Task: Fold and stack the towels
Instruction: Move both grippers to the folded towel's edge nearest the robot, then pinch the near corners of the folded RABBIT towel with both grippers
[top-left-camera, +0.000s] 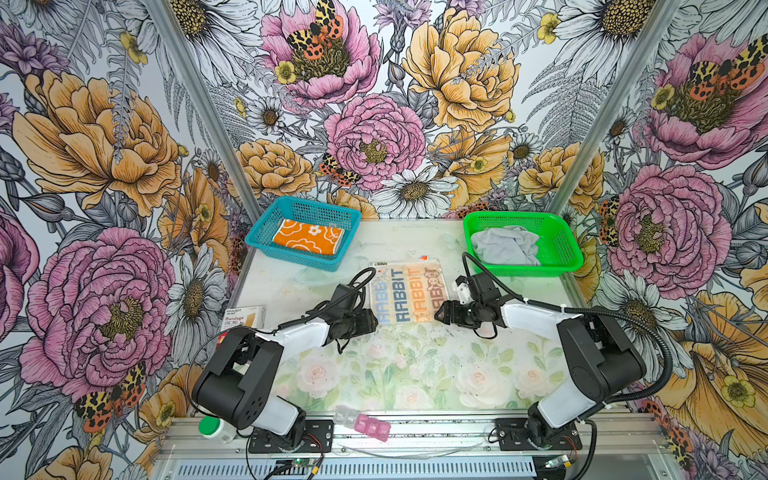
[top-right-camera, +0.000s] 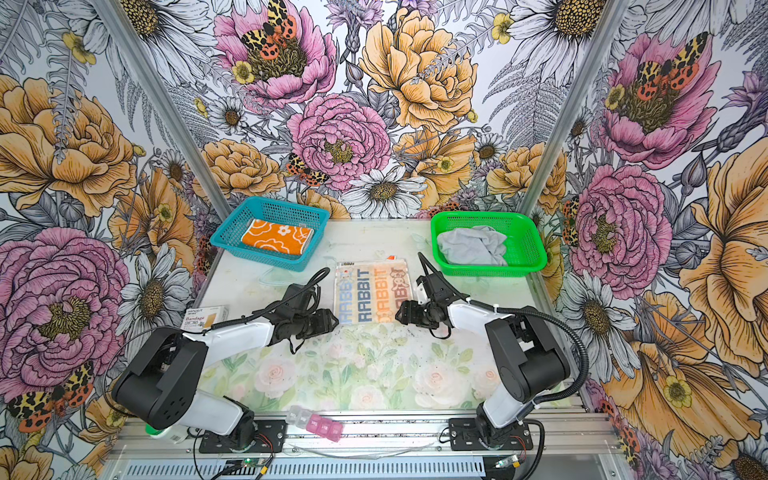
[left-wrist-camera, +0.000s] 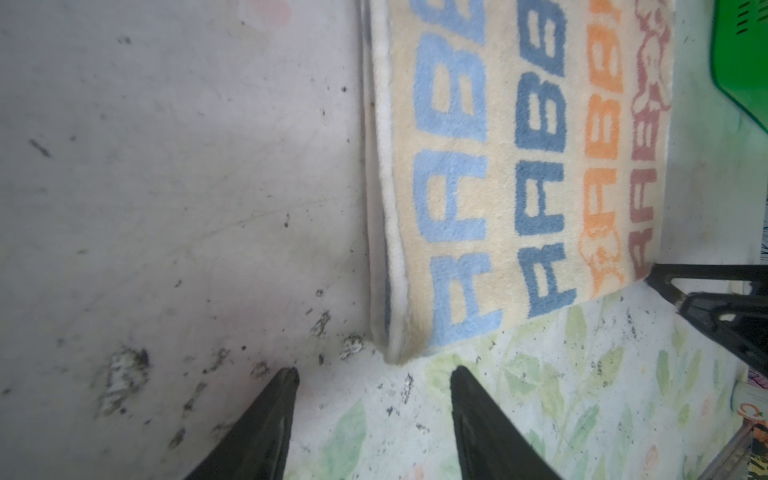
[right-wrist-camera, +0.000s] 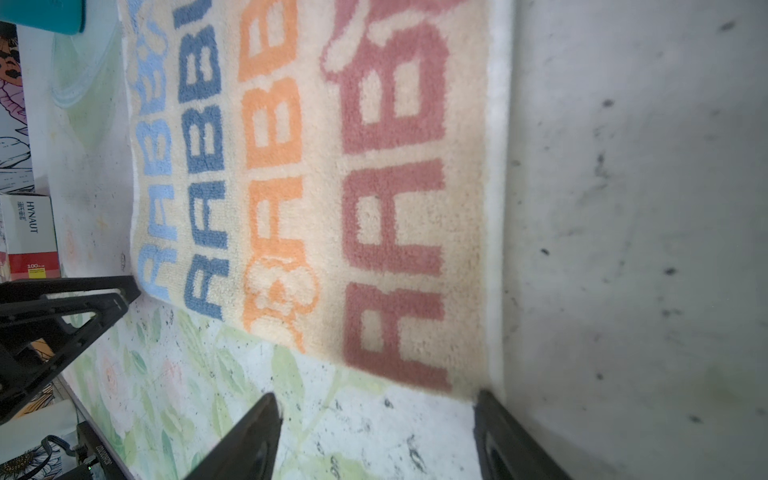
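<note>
- I am looking down at a table with pale roses on it. The walls around it are covered in big flowers.
- Closest to me, on the front rail, lie a pink pill box and a bottle with a green lid. They are not part of my job.
- A little farther in, the left gripper has its jaws apart and holds nothing. It sits just beside the near left corner of the RABBIT towel.
- The right gripper is spread wide too, and it is empty. One finger is right at the towel's near right corner, but I cannot tell if it touches.
- The RABBIT towel lies flat on the table, in the middle, nearer to me than the two baskets. Its left edge shows two layers, so I think it is folded once.
- Farther back on the left, the orange towel sits neatly folded in the blue basket. That one looks done.
- Farther back on the right, the grey towel lies in a crumpled heap in the green basket. It is not folded yet.
- I think I am less than halfway. The RABBIT towel must go on the orange one, and the grey one needs everything.
</note>
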